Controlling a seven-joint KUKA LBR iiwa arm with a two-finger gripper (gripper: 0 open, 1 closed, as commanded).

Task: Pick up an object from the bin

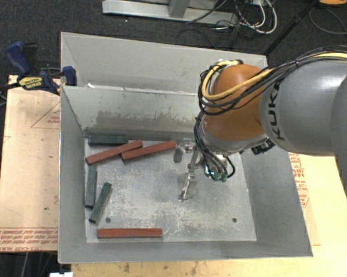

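Locate the tool [185, 192] over a bare patch of the grey metal bin [215, 218], right of centre, beneath the orange wrist cover [232, 103]. You cannot tell from this view whether the tool is spread or pressed together.

The nearest thing is a long red-brown rectangular bar [149, 150]. It lies slanted just up and to the left of the tool, with its right end near the tool but apart from it.

A second red-brown bar [113, 152] touches its left end, and a dark green bar [108, 140] lies just beyond. An upright dark green bar [90, 187] and a tilted dark green bar [100, 202] lie by the left wall. A third red-brown bar [129, 233] lies along the near wall, well apart from the tool.
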